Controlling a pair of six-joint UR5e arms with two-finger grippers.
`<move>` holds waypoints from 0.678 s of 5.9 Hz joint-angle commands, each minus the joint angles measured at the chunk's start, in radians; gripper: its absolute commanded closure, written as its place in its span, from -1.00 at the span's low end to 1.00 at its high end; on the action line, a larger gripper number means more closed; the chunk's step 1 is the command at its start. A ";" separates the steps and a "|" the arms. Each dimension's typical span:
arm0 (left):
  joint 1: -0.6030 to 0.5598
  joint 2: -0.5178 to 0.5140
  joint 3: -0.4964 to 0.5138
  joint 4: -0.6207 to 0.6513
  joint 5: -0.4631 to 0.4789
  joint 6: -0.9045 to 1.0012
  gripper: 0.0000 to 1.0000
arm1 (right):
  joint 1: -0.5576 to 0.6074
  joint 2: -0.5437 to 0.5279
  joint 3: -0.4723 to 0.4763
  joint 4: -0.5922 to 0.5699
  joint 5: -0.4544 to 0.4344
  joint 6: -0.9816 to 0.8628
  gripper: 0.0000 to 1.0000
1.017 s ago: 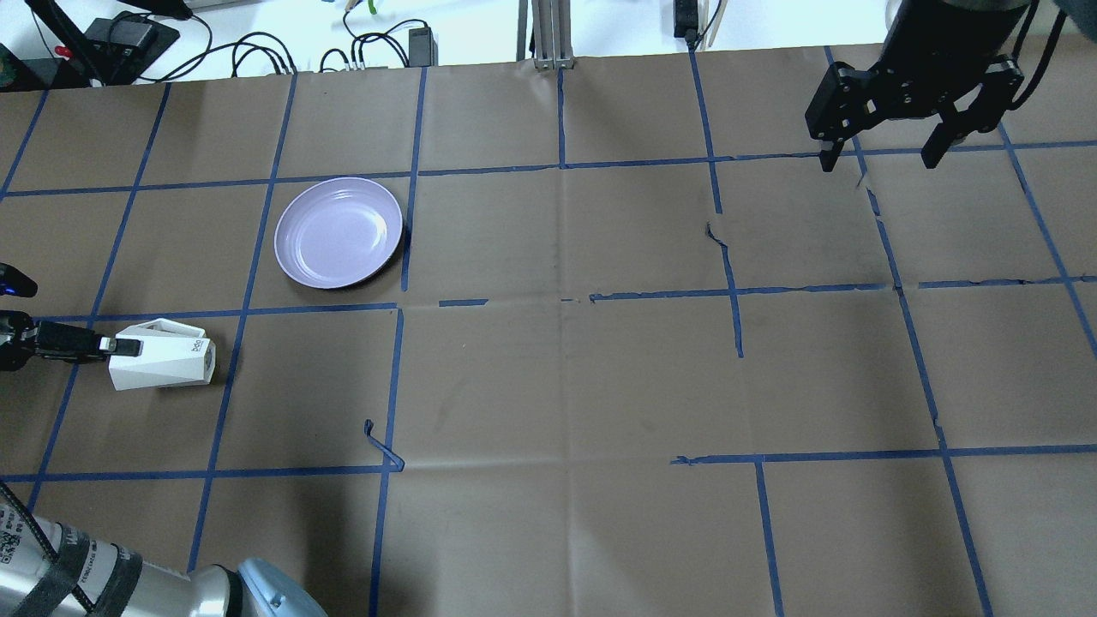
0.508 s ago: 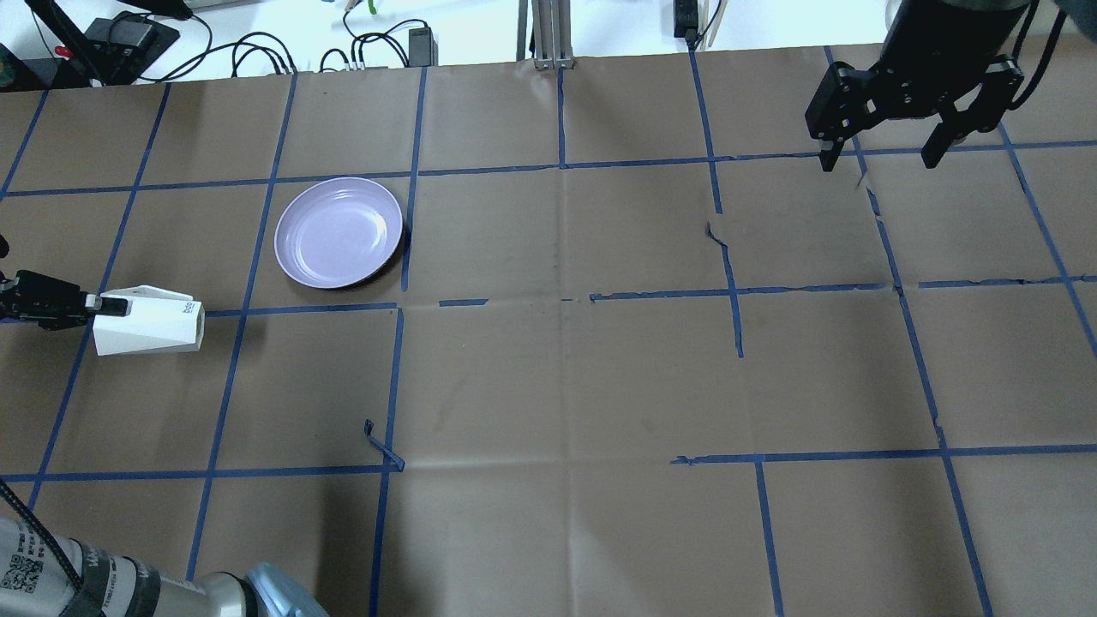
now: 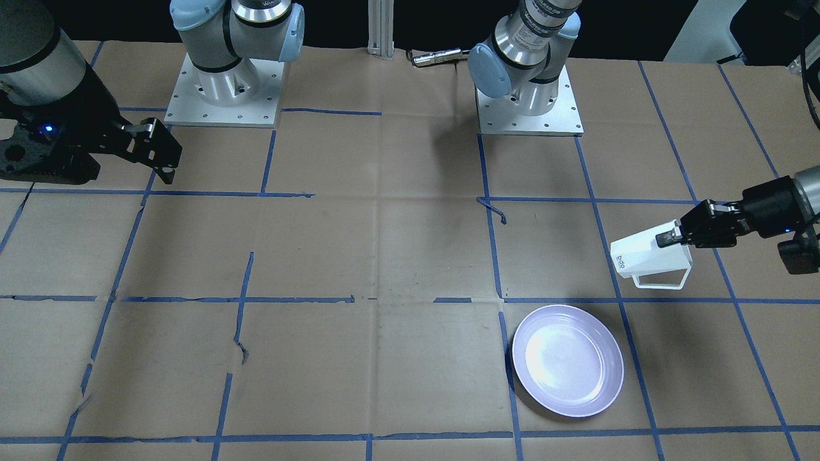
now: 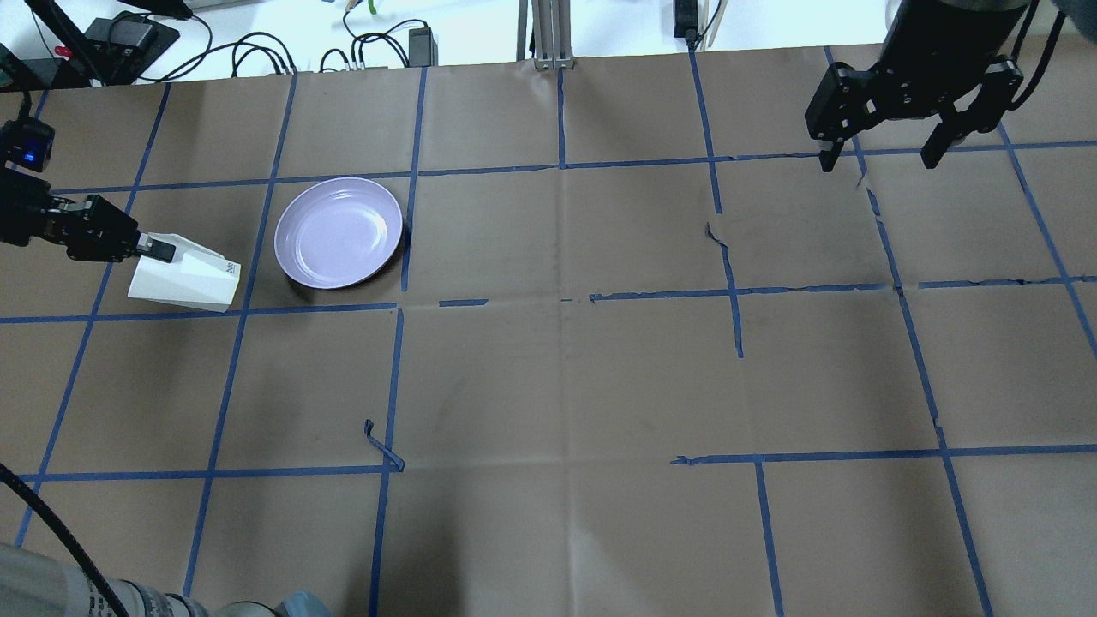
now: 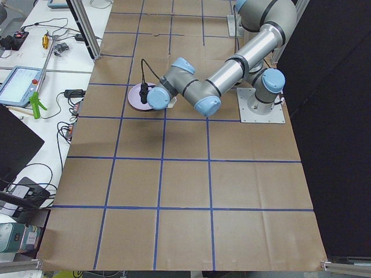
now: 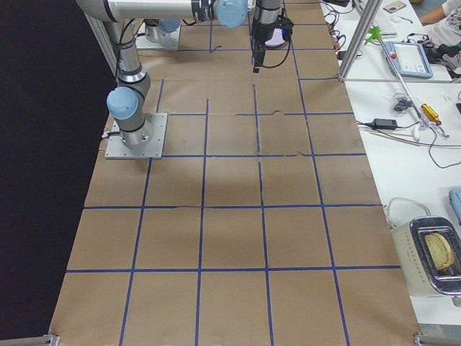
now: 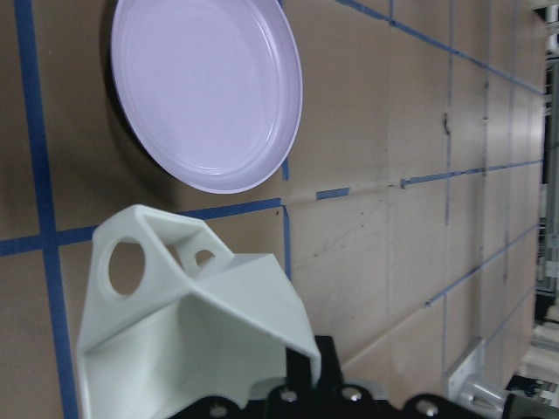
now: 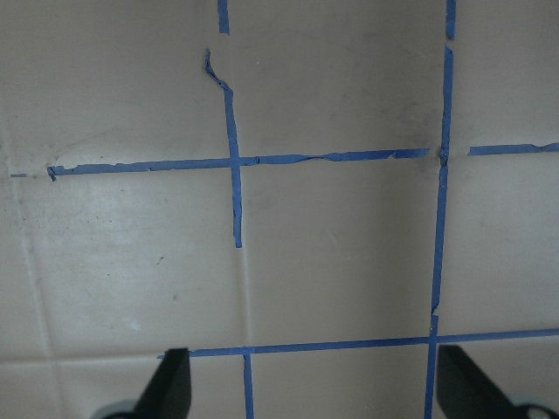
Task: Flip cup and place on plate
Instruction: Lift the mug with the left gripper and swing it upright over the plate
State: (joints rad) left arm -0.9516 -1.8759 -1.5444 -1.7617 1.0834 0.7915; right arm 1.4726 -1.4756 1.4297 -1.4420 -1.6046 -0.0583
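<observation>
My left gripper (image 4: 154, 249) is shut on the rim of the white faceted cup (image 4: 185, 280), which it holds on its side above the table, base pointing right toward the plate. The cup also shows in the front view (image 3: 648, 255), handle down toward the camera, gripper (image 3: 669, 237) on its rim, and in the left wrist view (image 7: 188, 332). The lavender plate (image 4: 338, 231) lies just right of the cup, empty; it shows too in the front view (image 3: 567, 360) and the left wrist view (image 7: 205, 87). My right gripper (image 4: 878, 158) is open and empty at the far right.
Brown paper with blue tape grid lines covers the table (image 4: 566, 360). Cables and power bricks (image 4: 257, 47) lie beyond the far edge. The two arm bases (image 3: 221, 83) stand at the robot's side. A loose tape curl (image 4: 381, 446) sticks up near the front left.
My left gripper has carried the cup away from the robot and to the right, closer to the plate, and turned it. The right arm has not moved.
</observation>
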 commanded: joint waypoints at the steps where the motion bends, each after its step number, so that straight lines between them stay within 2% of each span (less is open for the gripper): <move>1: -0.224 -0.008 0.079 0.187 0.186 -0.206 1.00 | 0.000 0.000 0.000 0.000 0.000 0.000 -1.00; 2: -0.319 -0.026 0.081 0.315 0.266 -0.225 1.00 | 0.000 0.000 0.000 0.000 0.000 0.000 -1.00; 3: -0.385 -0.050 0.070 0.432 0.415 -0.219 1.00 | 0.000 0.000 0.000 0.000 0.000 0.000 -1.00; 4: -0.436 -0.089 0.069 0.494 0.443 -0.216 1.00 | 0.000 0.000 0.000 0.000 0.000 0.000 -1.00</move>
State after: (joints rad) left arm -1.3317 -1.9322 -1.4733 -1.3435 1.4686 0.5746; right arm 1.4726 -1.4758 1.4296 -1.4420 -1.6046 -0.0583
